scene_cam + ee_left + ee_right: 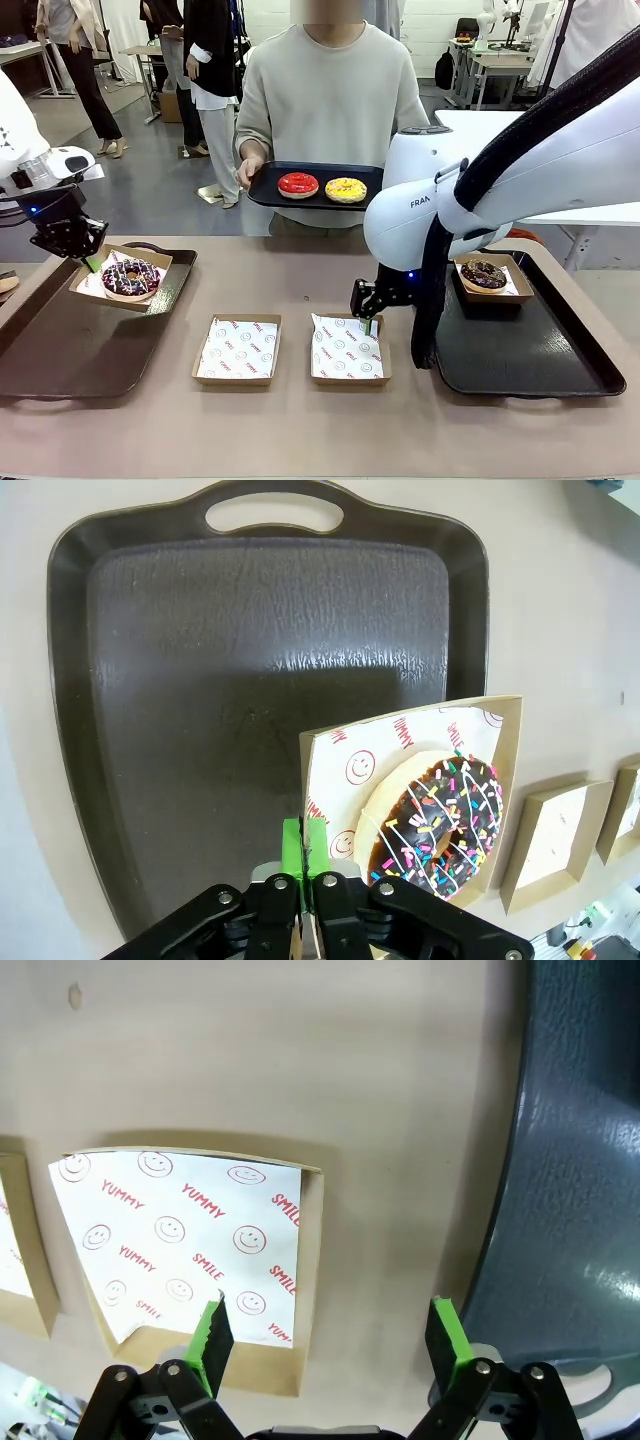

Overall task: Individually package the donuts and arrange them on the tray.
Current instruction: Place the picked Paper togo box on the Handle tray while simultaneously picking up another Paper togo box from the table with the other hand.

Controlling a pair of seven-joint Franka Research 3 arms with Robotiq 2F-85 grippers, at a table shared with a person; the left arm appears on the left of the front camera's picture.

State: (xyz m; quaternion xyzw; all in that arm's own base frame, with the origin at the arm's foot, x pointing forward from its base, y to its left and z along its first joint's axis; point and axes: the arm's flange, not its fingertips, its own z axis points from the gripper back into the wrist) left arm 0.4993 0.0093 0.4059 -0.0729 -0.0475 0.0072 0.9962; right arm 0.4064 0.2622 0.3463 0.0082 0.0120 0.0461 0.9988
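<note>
The tan table [300, 430] is smooth and matte, with a bare strip along its near edge and open gaps between the things on it.

There are three dark, rimmed trays with rounded corners. The left tray [60, 350] has a handle slot and a textured floor that is almost wholly free. The right tray [540, 370] is free in its near half. The held tray [265, 190] is carried by the person [335, 90] beyond the far edge.

There are four shallow brown cardboard boxes, lined with white paper printed in red. The left empty box [237, 350] and the right empty box [347, 350] lie side by side, apart, mid-table. The far box [510, 290] sits in the right tray's far corner. The tilted box [150, 262] hangs over the left tray's far right corner.

There are four ring donuts. The red donut [298, 184] is glossy and lies just beside the yellow donut [345, 189] on the held tray. The dark donut [484, 273] lies in the far box. The sprinkled chocolate donut [130, 277] lies in the tilted box.

The left gripper [305, 855] is clamped on the tilted box's edge. The right gripper [330, 1335] has its jaws spread wide and holds nothing. One pad is over the right empty box's corner and the other over bare table beside the right tray's rim.
</note>
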